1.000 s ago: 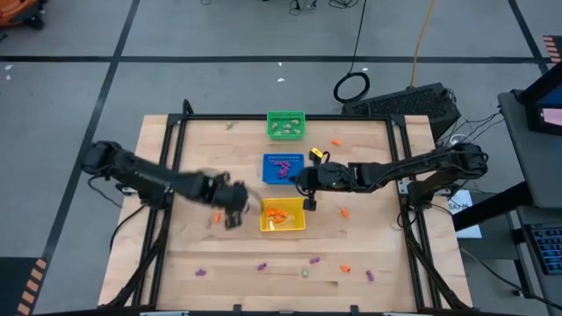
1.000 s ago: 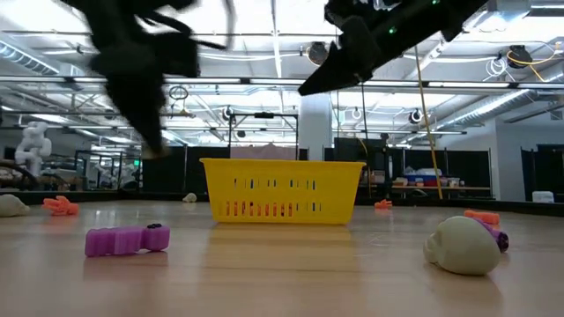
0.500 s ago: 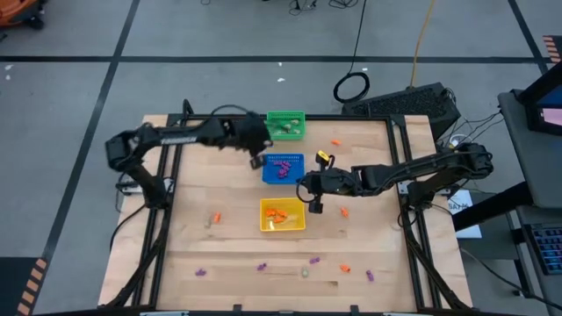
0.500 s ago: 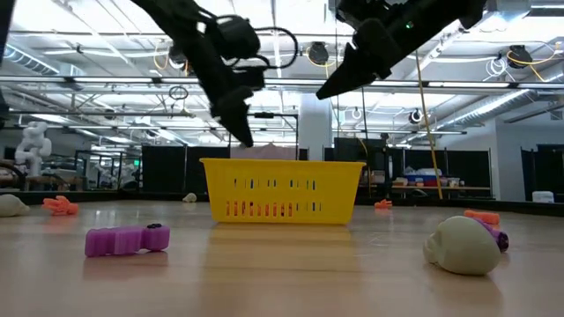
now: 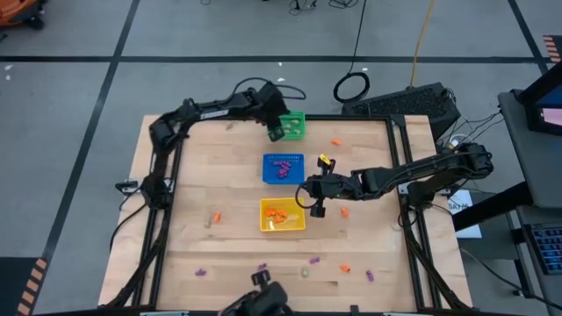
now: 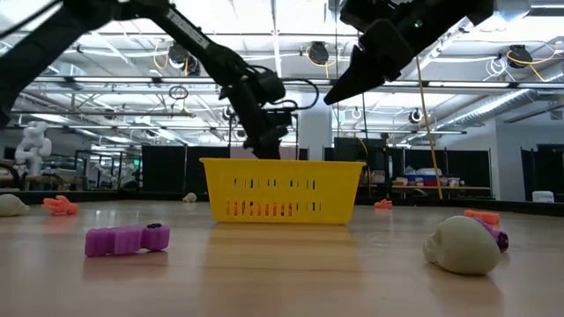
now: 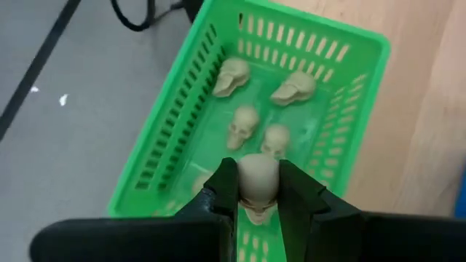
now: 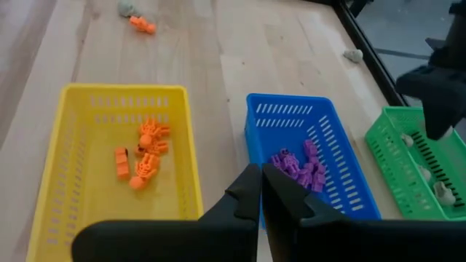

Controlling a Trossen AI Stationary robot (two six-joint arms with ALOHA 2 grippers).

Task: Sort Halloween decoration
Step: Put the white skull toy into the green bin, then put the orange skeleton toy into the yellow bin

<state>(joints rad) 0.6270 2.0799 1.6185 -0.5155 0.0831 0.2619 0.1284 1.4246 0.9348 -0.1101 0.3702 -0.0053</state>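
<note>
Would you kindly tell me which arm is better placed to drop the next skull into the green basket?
Left: its hand holds a pale beige skull directly above the green slotted plastic basket.

Lighting is reading bright & even in the high view; light is coming from overhead, arms are casting only faint, soft shadows on the pale wood table point(image 5: 237, 250). No hard glare there. Low view is looking into the ceiling light strips point(image 6: 264, 35), which are blowing out white, so the arms are showing as near-silhouettes w/ little detail. Foreground purple trinket point(image 6: 126, 239) & pale skull point(image 6: 463, 245) are looking slightly soft; bkgd room is holding reasonably sharp. Wrist views are evenly lit, colours vivid; the near dark fingers point(image 7: 222, 191) are sitting out of focus, basket mesh beyond is staying crisp.
</note>
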